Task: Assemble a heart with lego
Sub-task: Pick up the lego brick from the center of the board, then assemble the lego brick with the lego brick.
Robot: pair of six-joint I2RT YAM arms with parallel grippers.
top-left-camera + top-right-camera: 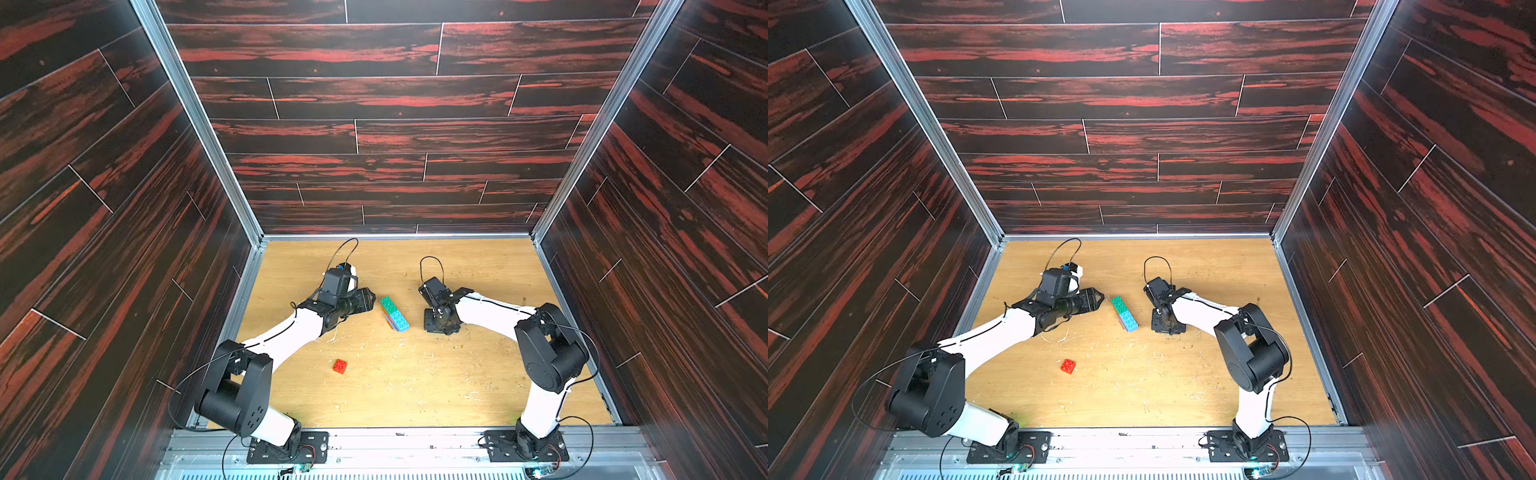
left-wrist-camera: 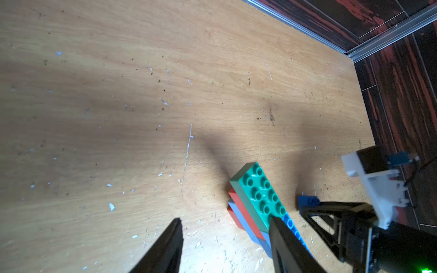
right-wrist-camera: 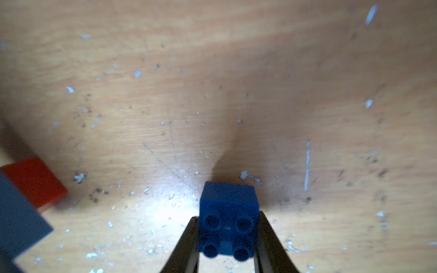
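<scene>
The heart is a stack of joined bricks lying mid-table, green and light blue on top, with red and grey-blue layers showing at its side in the left wrist view. My left gripper is open just left of the stack, nothing between its fingers. To the right of the stack, my right gripper points down at the table, shut on a small dark blue lego brick. A loose red brick lies nearer the front, left of centre.
The wooden table is flecked with white and dark crumbs. Dark wood-pattern walls with metal rails close in the back and both sides. Both arm bases are bolted to the front rail.
</scene>
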